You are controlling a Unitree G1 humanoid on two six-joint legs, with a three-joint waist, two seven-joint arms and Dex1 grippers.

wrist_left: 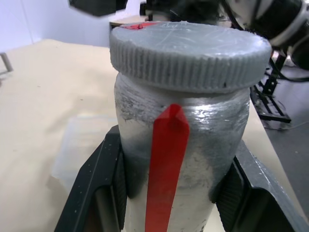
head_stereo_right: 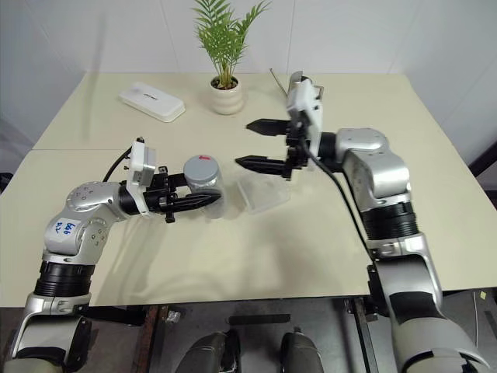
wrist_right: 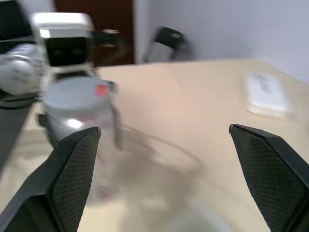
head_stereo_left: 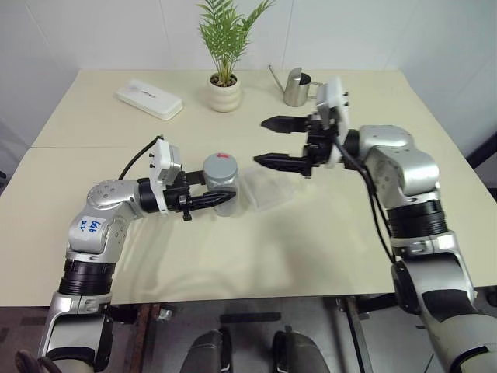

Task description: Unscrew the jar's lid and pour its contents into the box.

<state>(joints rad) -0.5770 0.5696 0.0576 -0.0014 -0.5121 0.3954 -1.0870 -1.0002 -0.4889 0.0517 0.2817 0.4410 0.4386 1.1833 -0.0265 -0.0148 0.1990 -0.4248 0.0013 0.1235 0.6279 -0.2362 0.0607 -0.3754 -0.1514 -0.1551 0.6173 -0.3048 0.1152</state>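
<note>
My left gripper point(head_stereo_left: 225, 194) is shut on the jar point(head_stereo_left: 220, 184), holding it upright just above the table. The jar point(wrist_left: 178, 145) is clear with a red stripe down its side, and the grey lid point(wrist_left: 188, 50) with a small red mark sits screwed on top. Its contents are hidden. The clear box point(head_stereo_left: 268, 189) lies on the table just right of the jar. My right gripper point(head_stereo_left: 268, 141) is open and empty, pointing left, up and to the right of the jar and above the box. In the right wrist view the jar point(wrist_right: 77, 108) shows beyond the left fingertip point(wrist_right: 72, 164).
A white oblong case point(head_stereo_left: 149, 99) lies at the back left. A potted plant point(head_stereo_left: 224, 78) and a steel watering can point(head_stereo_left: 295, 85) stand at the back middle. The table's front edge point(head_stereo_left: 233, 299) runs below the arms.
</note>
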